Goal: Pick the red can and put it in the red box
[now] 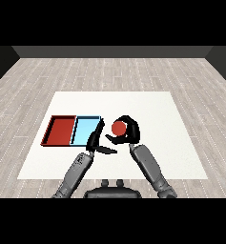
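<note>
right of trays: red can (118, 127), wrapped by right robot hand (129, 129) for carry
left robot hand (96, 142): fingers straight, open beside light blue tray (86, 131)
target: red tray (60, 131), far left

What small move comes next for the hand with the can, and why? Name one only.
Probably carry the red can leftward toward the left hand. The right hand is curled round the can, right of the light blue tray, which lies between the can and the red tray. The left hand sits by the blue tray's near right corner, open, so it can take the can over.
</note>
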